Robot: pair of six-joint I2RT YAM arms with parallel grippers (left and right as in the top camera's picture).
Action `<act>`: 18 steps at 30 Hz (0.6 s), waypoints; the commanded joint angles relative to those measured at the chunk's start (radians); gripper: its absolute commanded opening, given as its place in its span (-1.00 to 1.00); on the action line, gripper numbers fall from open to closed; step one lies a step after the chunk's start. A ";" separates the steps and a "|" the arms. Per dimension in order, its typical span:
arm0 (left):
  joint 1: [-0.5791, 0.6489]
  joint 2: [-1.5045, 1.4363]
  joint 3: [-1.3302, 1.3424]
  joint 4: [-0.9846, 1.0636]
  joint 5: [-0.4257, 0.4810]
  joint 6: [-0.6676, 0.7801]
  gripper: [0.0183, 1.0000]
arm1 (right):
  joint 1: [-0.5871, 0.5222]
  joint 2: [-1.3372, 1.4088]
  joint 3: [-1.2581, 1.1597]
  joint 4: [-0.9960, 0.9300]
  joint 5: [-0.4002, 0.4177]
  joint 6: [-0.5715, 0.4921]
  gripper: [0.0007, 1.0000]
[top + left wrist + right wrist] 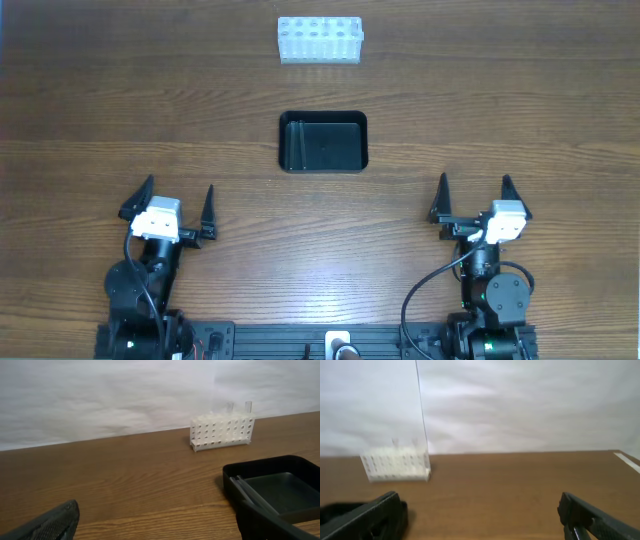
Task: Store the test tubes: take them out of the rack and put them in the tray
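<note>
Left claw (180,185) and right claw (474,180) both gape apart; one rack (320,40) holds two tubes (248,406) beyond one tray (323,116).

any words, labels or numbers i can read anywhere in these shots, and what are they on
None: no word, label, number or sign can be read in any view.
The test tube rack, the black tray and the wooden table show no print.
</note>
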 commanded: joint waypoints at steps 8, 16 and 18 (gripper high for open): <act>0.004 -0.008 -0.006 0.000 0.009 0.010 1.00 | -0.002 0.156 0.055 0.113 0.001 0.036 0.98; 0.005 -0.008 -0.006 0.000 0.009 0.010 1.00 | -0.002 0.717 0.369 0.187 -0.022 0.010 0.98; 0.005 -0.008 -0.006 0.000 0.009 0.010 1.00 | 0.000 0.859 0.454 0.207 -0.048 0.008 0.98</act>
